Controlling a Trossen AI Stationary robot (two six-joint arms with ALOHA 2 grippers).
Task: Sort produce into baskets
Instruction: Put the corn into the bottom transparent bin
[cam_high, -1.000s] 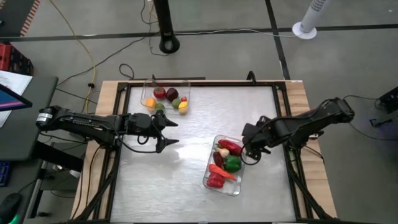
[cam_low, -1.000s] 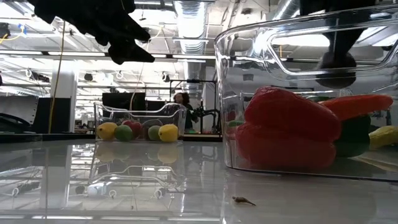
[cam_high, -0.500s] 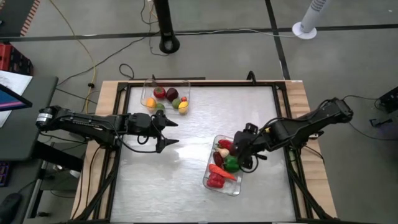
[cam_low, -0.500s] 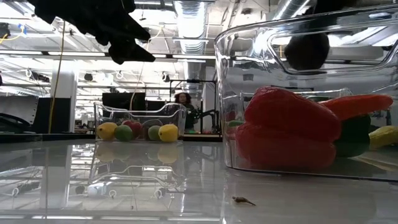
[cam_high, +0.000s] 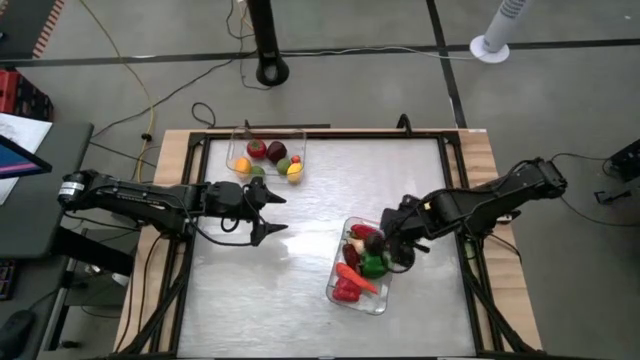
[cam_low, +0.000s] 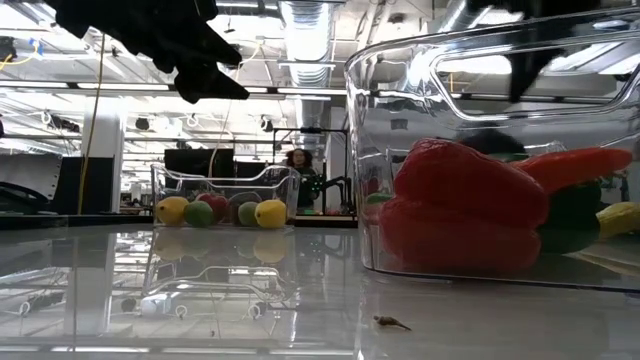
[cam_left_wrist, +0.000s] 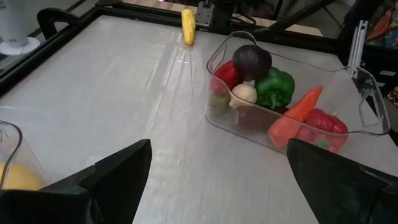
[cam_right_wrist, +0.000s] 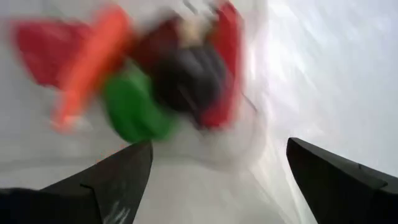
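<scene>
1. The right claw (cam_high: 398, 250) hangs spread and empty over the near basket (cam_left_wrist: 364, 93), where a maroon piece (cam_left_wrist: 252, 61) lies.
2. It could clip the wall and shove the basket.
3. The left claw (cam_high: 268, 212) waits spread above the bench (cam_high: 300, 290); the far basket (cam_high: 240, 150) holds round fruit.

Grey concrete floor (cam_high: 350, 25) crossed by a yellow cable (cam_high: 130, 70); white fan base (cam_high: 492, 45); ceiling light strips (cam_low: 305, 20).
</scene>
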